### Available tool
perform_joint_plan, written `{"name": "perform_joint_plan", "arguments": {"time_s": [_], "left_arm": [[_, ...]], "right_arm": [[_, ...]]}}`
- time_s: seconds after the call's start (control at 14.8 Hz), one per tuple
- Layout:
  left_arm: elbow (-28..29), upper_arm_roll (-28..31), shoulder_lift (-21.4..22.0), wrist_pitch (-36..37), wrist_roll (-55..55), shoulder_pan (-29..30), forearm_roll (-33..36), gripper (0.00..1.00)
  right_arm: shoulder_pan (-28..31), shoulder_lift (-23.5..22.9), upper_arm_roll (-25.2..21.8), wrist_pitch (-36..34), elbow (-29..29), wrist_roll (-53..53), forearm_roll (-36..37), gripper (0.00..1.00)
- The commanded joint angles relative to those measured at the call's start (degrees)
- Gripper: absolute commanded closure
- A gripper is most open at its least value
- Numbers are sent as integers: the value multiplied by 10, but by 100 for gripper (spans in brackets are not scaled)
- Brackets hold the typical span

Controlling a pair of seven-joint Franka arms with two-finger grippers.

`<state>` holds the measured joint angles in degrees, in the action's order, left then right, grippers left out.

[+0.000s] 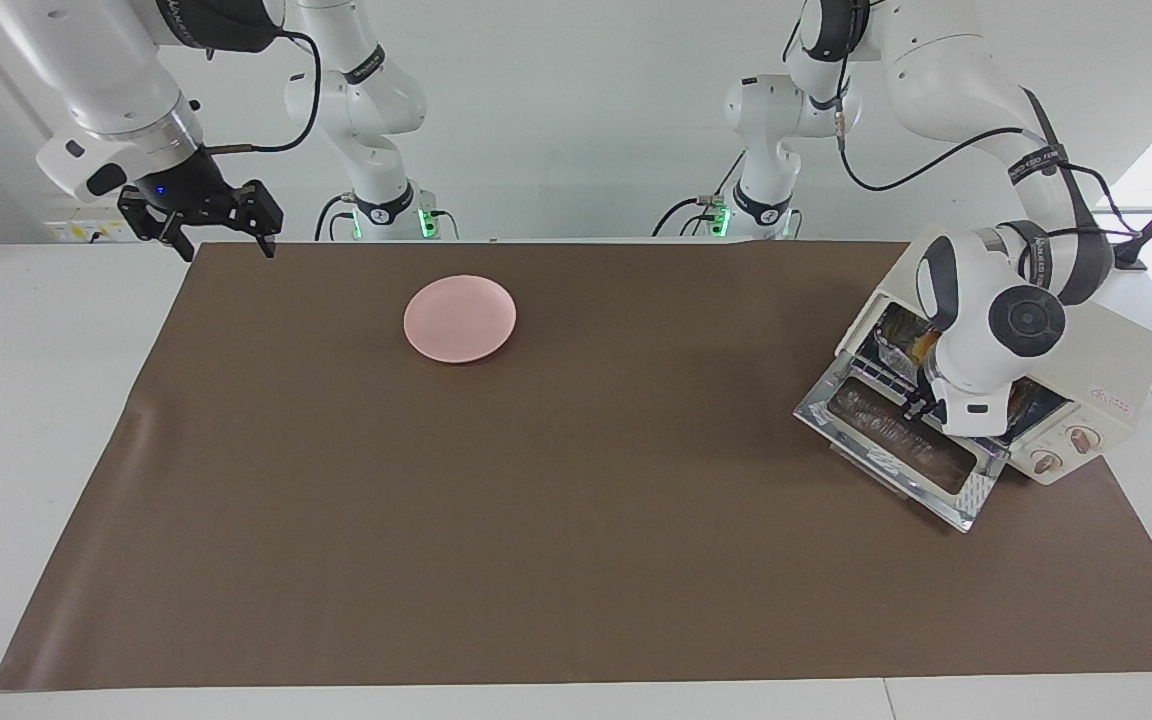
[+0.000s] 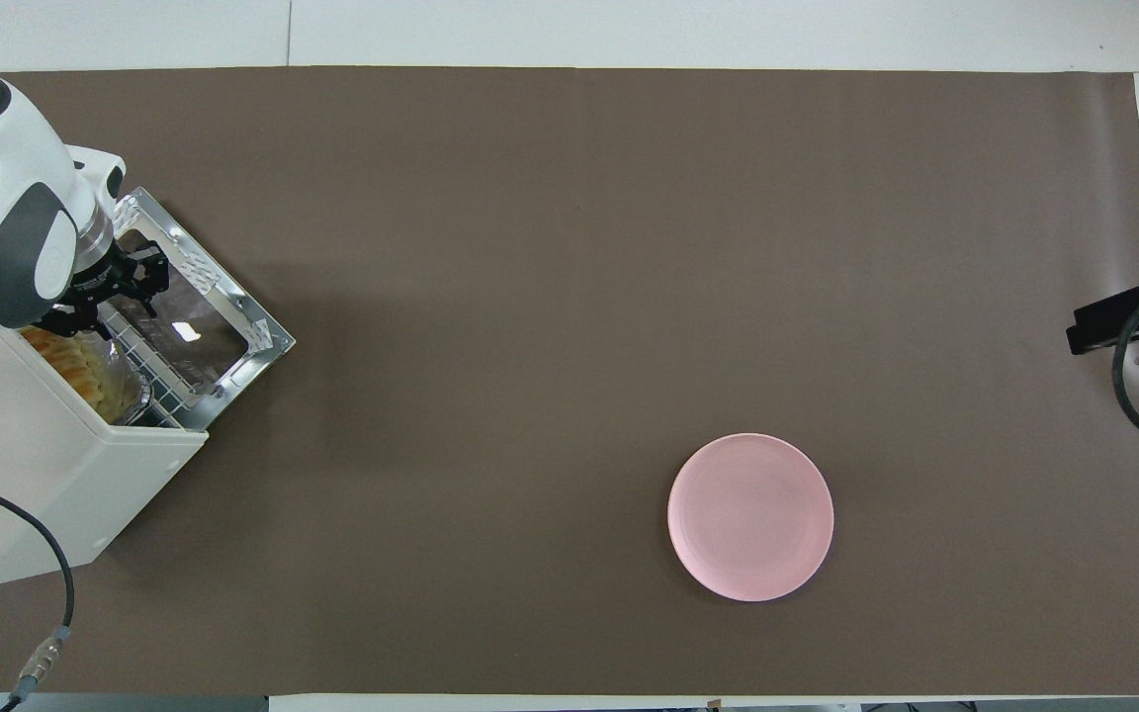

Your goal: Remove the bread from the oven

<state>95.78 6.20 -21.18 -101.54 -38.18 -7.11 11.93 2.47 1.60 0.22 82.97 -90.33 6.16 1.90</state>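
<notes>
Brown table mat (image 1: 576,520): left gripper (image 2: 85,321) is reaching into cream-white toaster oven (image 1: 1096,390) at golden ridged bread (image 2: 75,371), grip unclear; right gripper (image 1: 221,245) is hanging wide open.

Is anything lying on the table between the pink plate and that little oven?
No. Between the pink plate and the oven only bare brown mat shows, clearest in the overhead view.

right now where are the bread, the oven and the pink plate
bread (image 2: 85,371), overhead view, on its ridged golden top inside the oven
oven (image 2: 65,494), overhead view, on its cream-white top panel
pink plate (image 1: 460,318), facing view, on the bare middle of its face
</notes>
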Motion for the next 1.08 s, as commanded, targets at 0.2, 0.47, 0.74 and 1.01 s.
{"name": "perform_joint_plan", "arguments": {"time_s": [0.2, 0.47, 0.74, 1.01], "left_arm": [[-6, 1, 13, -11, 38, -20, 14, 100], [-149, -12, -49, 27, 56, -66, 2, 100], [-168, -17, -54, 18, 118, -156, -55, 100], [-157, -17, -54, -25, 118, -251, -131, 100]], "right_arm": [[3, 12, 3, -2, -13, 8, -1, 0], [3, 12, 2, -2, -13, 8, -1, 0], [3, 12, 2, -3, -13, 8, -1, 0], [10, 12, 0, -4, -13, 9, -1, 0]]}}
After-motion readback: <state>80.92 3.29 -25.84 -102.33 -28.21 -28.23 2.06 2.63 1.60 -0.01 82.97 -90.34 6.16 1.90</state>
